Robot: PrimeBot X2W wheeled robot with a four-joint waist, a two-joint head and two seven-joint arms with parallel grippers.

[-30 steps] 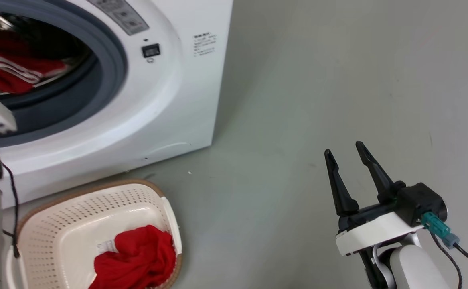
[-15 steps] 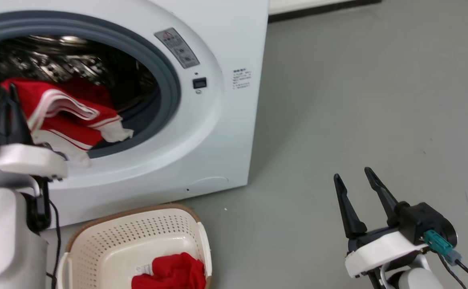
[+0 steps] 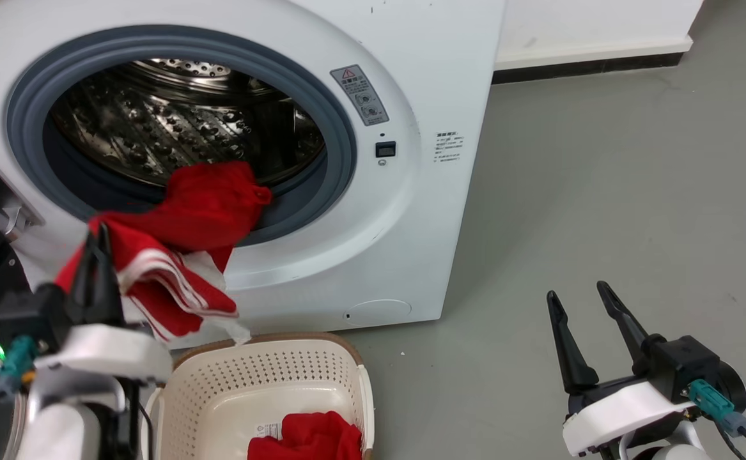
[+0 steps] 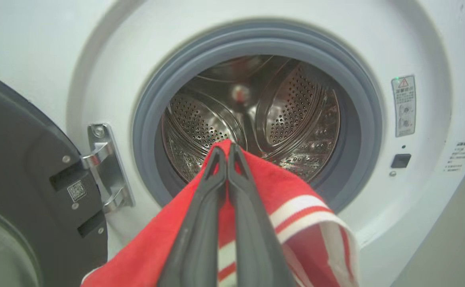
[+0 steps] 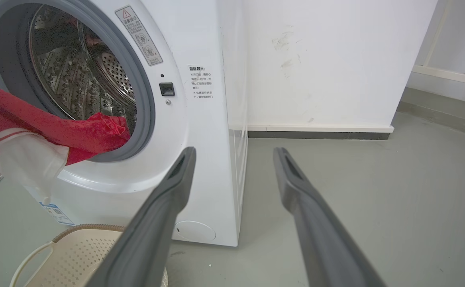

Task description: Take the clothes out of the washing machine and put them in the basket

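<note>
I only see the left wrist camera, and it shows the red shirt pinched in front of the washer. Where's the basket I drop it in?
Observer: The basket sits on the floor right in front of the washing machine. It is just below the red-and-white garment that your left hand holds.
Operator: Is anything in it already?
Observer: Yes, one red garment lies inside it, against the near side.
</note>
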